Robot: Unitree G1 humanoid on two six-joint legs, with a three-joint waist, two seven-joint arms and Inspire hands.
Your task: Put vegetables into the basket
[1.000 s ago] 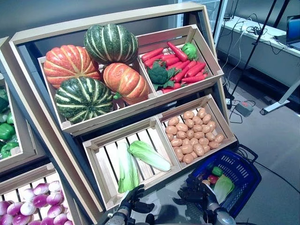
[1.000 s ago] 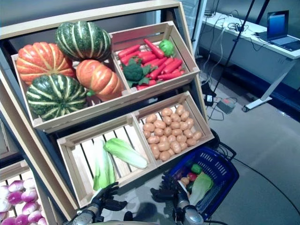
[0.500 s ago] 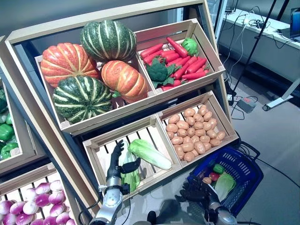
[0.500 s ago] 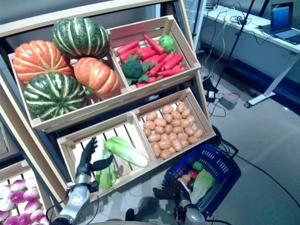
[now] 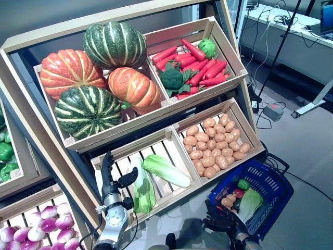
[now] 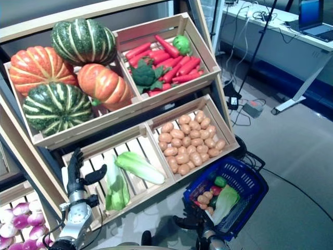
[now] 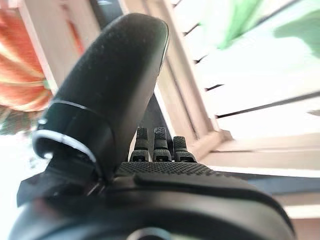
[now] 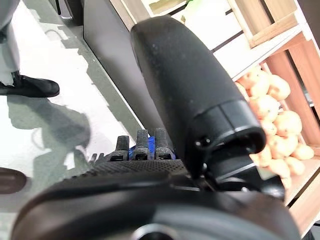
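A blue basket [image 5: 272,183] stands on the floor at the lower right, holding a green pepper [image 5: 242,184], a red vegetable, small potatoes and a leafy cabbage [image 5: 250,202]. In the lower-left wooden crate [image 5: 134,147] lie a pale cabbage [image 5: 165,171] and a greener leafy one [image 5: 143,190]. My left hand [image 5: 109,176] stands upright at that crate's left front, open, just left of the greener cabbage and holding nothing. Its thumb [image 7: 114,85] shows against the crate slats. My right hand [image 5: 223,221] hangs low beside the basket's near rim, open and empty.
The sloped wooden stand also carries pumpkins [image 5: 87,109], a crate of carrots [image 5: 204,73] with broccoli [image 5: 171,78], and a crate of potatoes [image 5: 216,151]. Purple onions [image 5: 41,229] and green peppers [image 5: 5,153] sit at the left. A desk and cables stand behind on the right.
My left hand rose from the bottom edge to the lower-left crate, then shifted left off the greener cabbage. My right hand sank lower by the basket. The camera view shifted slightly.
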